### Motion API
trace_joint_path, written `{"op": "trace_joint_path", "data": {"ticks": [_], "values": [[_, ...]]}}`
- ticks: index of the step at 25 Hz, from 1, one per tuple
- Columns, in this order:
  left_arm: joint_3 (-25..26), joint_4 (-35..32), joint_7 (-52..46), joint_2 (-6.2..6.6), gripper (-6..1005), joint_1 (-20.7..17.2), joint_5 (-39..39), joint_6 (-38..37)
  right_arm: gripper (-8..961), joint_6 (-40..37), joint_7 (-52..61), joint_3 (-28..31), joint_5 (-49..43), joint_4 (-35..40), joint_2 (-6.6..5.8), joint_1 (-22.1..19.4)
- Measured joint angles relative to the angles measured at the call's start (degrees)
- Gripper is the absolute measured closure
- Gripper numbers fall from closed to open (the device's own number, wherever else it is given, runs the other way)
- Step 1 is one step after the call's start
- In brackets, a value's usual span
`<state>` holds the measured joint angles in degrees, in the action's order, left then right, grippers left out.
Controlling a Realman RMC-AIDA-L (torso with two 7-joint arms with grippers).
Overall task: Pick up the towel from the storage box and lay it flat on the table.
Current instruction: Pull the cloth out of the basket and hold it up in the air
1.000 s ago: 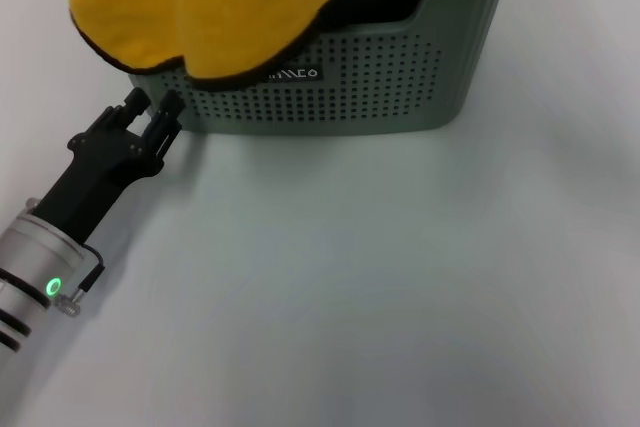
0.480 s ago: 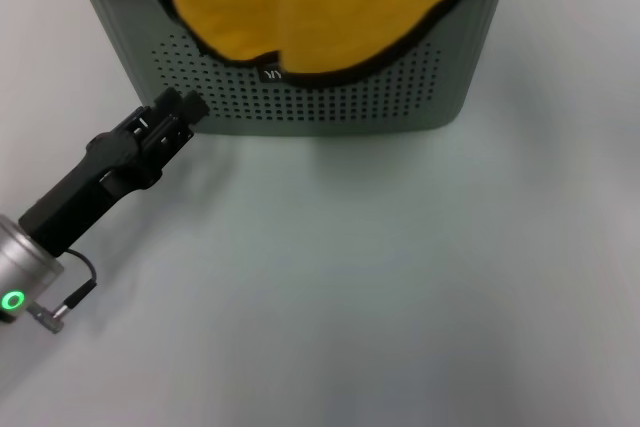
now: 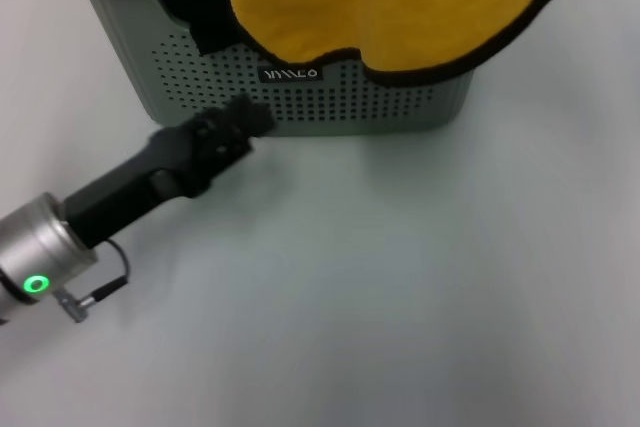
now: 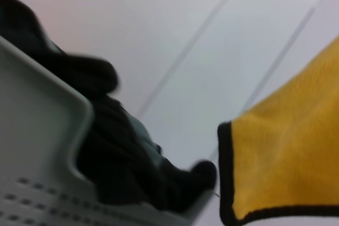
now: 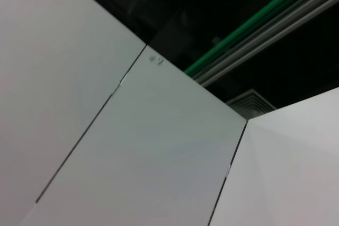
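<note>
The towel hangs over the front wall of the storage box, its mustard-yellow face towards my head camera, its black-piped edge curving down across the upper rows of the dotted wall. It covers the middle and right part of the box's front rim and reaches past the box's right corner; its upper part runs out of the head view, so I cannot see what holds it there. In my left wrist view a corner of the same yellow cloth shows with its black piping, apart from the box's rim.

To the left of the towel a black cloth spills over the scooped rim, and it shows again dark and bunched over the rim in my left wrist view. The small black label with white lettering sits on the wall just below the towel's edge.

The box stands on the white worktop, at its far side.

My left jaws are raised over the worktop in front of the box's front wall, just below and left of the label, the arm coming in from my left across the worktop. They are blurred, so I cannot tell whether they are apart or closed, and I see nothing in them. My right arm is out of the head view; its wrist camera shows wall panels and a dark space above them with green piping and a vent.
</note>
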<state>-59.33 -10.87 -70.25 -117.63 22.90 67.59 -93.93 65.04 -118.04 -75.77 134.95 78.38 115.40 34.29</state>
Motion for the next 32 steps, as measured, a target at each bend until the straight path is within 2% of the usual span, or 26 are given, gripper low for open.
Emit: {"op": "trace_joint_path", "data": {"ticks": [5,11,22,32], "values": [[0.0,0.3,-0.1,-0.87,515,2.1,2.5,0.3,946,4.6,4.9,3.3,-0.2,-2.9,-0.27,1.5],[0.3,0.1,0.1,-1.82,517,2.5,2.2,1.2,946,4.4,5.2,2.6,-1.7,-3.8,0.16,1.6],[0.0,0.6,0.1,-2.55,521,3.3,2.3,0.8,945,4.3,5.2,1.6,-1.7,-6.9,0.26,3.9],[0.6,0.7,0.1,-2.57,524,2.8,1.1,0.8,945,4.3,5.2,1.5,-1.7,-7.0,0.26,4.3]]}}
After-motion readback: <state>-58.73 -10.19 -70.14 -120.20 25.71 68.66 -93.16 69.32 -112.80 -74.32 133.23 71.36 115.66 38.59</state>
